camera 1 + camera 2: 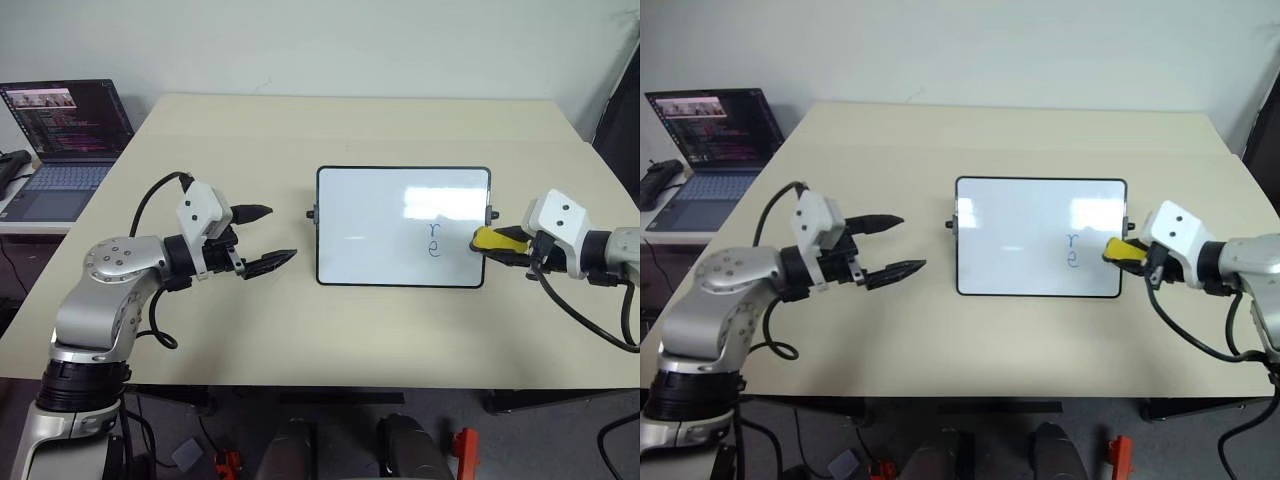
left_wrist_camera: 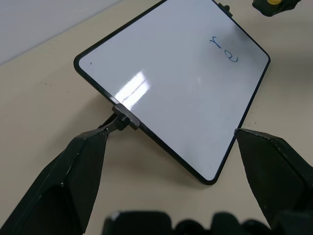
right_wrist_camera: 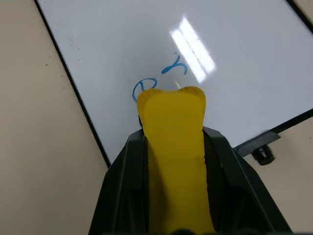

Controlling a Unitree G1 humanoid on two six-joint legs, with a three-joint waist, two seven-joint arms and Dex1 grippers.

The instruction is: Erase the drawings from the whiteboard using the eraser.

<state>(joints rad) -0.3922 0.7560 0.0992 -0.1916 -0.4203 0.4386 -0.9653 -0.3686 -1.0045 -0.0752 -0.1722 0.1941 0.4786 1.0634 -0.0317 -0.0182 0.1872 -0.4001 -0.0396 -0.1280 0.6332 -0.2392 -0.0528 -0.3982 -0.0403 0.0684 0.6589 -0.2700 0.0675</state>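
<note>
We hold the right claw (image 1: 500, 243) pinching the eraser (image 1: 496, 239) beside the drawings (image 1: 433, 240) to wipe them, left claw (image 1: 270, 238) spread idle.

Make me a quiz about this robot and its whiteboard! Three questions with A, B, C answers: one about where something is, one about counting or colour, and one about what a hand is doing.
1. Where is the laptop?
A. On the whiteboard
B. Off to the robot's left, beside the table
C. In the left hand

2. How many blue letters are on the whiteboard?
A. Two
B. Five
C. None

3. What is the right hand doing?
A. Standing open with nothing in it
B. Holding a marker
C. Gripping the yellow eraser

Answers:
1 B: it sits on a separate surface at the left edge of the head views.
2 A: only an "r" and an "e" show.
3 C: the right wrist view shows the eraser clamped between its fingers, while the left hand stands open.
</note>
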